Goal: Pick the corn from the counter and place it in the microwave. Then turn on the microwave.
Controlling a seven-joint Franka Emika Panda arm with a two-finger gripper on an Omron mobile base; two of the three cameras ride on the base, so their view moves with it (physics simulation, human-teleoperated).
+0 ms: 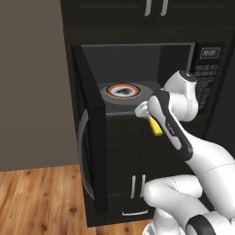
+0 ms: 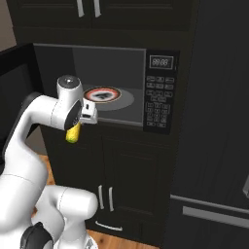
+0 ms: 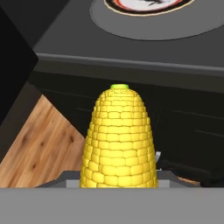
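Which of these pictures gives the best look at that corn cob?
The hand view: the corn stands large and unblocked, kernels and green tip clear. Both base views show a small yellow piece hanging below the gripper, before the open microwave.

The robot's arm (image 1: pixel 193 151) is built of glossy white, rounded shells that swell at each joint and narrow between them, like a chain of smooth capsules. Dark grey to black bands ring the joints, one showing at the base of the lowest segment in both base views. A long black strip runs along the forearm segment just behind the hand, bearing a faint pale marking too small to read. The wrist segment behind the hand ends in a round dark grey cap with a small white spot at its centre. The hand itself, the gripper (image 2: pixel 80 121), has a pale blocky body with a small dark rectangular patch on its side.
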